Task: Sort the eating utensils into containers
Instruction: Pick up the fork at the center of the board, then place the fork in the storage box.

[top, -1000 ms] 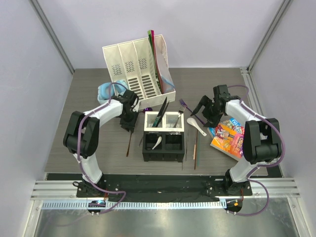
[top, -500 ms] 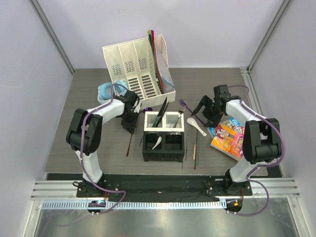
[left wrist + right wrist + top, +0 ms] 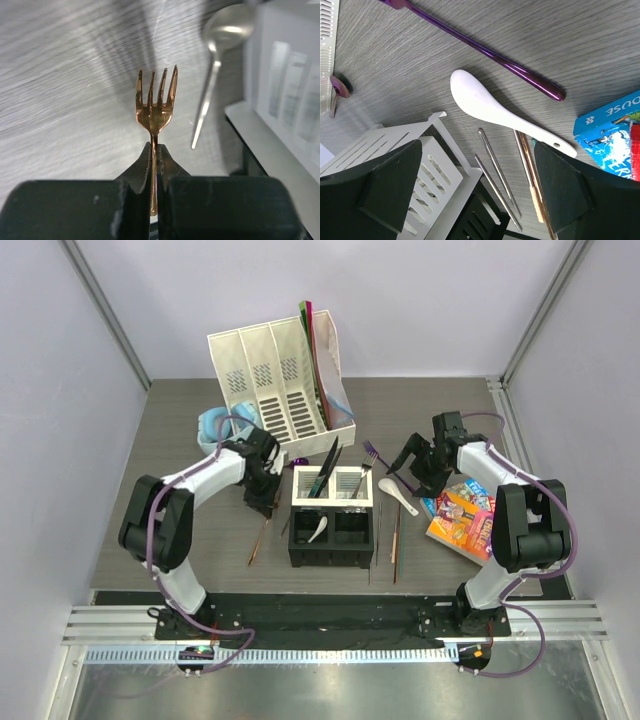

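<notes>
Copper-coloured and slim, the fork (image 3: 156, 107) sits clamped at its neck in the left pincer (image 3: 155, 155), whose two pads are shut tight on it with the tines sticking out ahead. From above, its handle trails back from the pincer toward the near edge of the table (image 3: 220, 562), just left of the four-cell caddy (image 3: 330, 555). We cannot tell whether the handle's tail is touching the wood.

We judge the grasp made and the carry to the caddy as the step in hand. To do it well we lift straight up first, so the long handle does not drag or lever the fork out of such a narrow hold. A silver spoon (image 3: 212, 85) lies on the table between the fork and the caddy's white wall (image 3: 290, 100). We pass above it rather than sweep across. Over the caddy we tilt the wrist until the handle hangs down, aim it at the middle of one cell and lower it past the rim before letting go. The far-left white cell already holds dark pieces leaning out, so we come in from the open side to avoid knocking them.

On the other side the right pincer (image 3: 413, 475) hangs wide open and empty above a white ceramic spoon (image 3: 500, 112). A purple fork (image 3: 485, 52) lies beyond it, and thin chopsticks (image 3: 532, 185) lie beside the caddy. It is well apart from the left arm's path, so we see no reason for the two to meet
</notes>
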### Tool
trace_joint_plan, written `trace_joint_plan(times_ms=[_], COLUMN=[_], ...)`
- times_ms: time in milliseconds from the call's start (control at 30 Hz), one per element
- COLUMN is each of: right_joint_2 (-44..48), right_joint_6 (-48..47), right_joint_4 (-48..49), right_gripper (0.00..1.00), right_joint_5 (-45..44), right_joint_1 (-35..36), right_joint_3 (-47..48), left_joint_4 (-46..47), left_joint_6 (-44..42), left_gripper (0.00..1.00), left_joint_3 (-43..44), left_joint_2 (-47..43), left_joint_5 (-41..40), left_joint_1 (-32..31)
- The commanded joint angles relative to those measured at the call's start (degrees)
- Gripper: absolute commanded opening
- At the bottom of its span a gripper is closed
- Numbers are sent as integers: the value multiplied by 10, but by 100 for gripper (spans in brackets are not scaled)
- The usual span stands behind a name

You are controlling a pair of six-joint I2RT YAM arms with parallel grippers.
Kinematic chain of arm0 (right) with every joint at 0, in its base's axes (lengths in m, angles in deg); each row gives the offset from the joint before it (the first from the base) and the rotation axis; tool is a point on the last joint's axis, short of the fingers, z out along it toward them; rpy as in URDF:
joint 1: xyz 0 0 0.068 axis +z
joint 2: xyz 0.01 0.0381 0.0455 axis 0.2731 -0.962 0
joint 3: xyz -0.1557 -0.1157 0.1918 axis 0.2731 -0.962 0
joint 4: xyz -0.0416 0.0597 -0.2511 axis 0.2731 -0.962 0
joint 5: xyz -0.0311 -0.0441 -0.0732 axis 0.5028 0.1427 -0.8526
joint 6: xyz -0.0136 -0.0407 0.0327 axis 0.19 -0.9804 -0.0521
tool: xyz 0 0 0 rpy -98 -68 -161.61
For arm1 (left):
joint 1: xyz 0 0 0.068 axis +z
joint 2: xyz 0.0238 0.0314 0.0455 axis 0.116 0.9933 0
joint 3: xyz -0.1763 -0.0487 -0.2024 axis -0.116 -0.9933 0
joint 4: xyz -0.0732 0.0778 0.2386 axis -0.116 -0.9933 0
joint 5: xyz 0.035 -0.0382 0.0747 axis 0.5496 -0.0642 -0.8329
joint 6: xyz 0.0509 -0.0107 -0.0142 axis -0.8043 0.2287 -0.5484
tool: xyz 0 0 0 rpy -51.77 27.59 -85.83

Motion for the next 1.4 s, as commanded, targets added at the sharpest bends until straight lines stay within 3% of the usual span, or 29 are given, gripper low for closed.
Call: trace_joint_plan(times_ms=[0,433,600,833,1367], right_joint_2=[-4,-10,-18,-22,-18], right_joint_6=[6,6,11,12,8], right_joint_4=[12,12,12,10,8], right_gripper=[100,100,100,100,100], right_joint_5=[3,6,10,14,19], right_joint_1=[-2,-2,-2,-2,-2], right_joint_3=[11,18,26,44,37], left_joint_4=[3,67,167,214,291], left_joint_6=[-5,39,107,103,83], left_gripper=[0,0,0,0,0], left_joint_3=[8,62,83,159,274], left_joint_2=[-92,-242,-250,-182,-28], left_joint_5=[1,21,65,92,118], left_joint_1=[-1,0,-22,-119,-132])
